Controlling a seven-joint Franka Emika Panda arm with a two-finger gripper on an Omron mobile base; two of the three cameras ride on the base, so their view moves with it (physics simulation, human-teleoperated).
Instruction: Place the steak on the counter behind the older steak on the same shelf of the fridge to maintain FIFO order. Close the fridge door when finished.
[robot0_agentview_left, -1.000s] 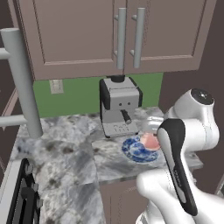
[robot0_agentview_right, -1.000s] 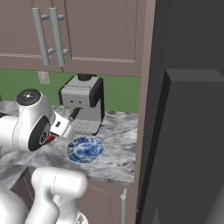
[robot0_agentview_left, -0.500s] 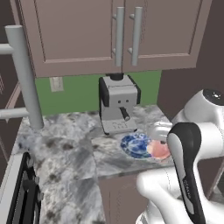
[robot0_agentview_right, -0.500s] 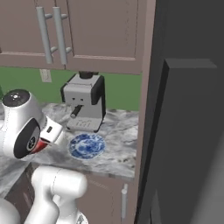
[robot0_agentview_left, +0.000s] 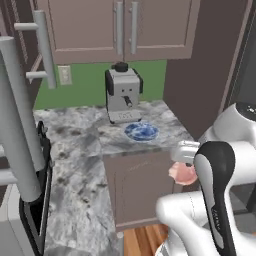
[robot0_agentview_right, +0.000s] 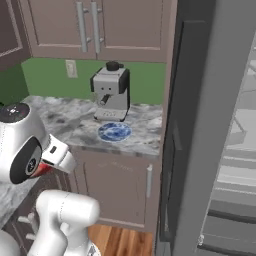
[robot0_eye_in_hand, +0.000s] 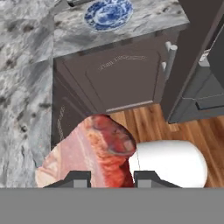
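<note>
My gripper (robot0_eye_in_hand: 109, 177) is shut on the steak (robot0_eye_in_hand: 94, 151), a pale pink slab with a redder far end that juts out between the fingertips. In the left base view the steak (robot0_agentview_left: 182, 173) hangs under the gripper (robot0_agentview_left: 184, 162), in front of the counter (robot0_agentview_left: 75, 140) and below its edge. The right base view shows only a red sliver of the steak (robot0_agentview_right: 44, 170) beside the hand. The fridge (robot0_agentview_right: 235, 165) stands open at the right, with light-grey shelves inside and its dark door (robot0_agentview_right: 195, 115) edge-on. The older steak is hidden.
A blue patterned plate (robot0_agentview_left: 141, 132) lies bare on the counter before a grey coffee machine (robot0_agentview_left: 122, 95). Brownish cabinets (robot0_eye_in_hand: 122, 74) sit under the counter, with wood floor (robot0_eye_in_hand: 175, 131) below. Thick grey bar handles (robot0_agentview_left: 20, 115) stand close at the left.
The whole scene has shifted, so the base has backed away from the counter. The steak went from above the blue plate to in front of the counter, lower. The gripper stays shut on it.
</note>
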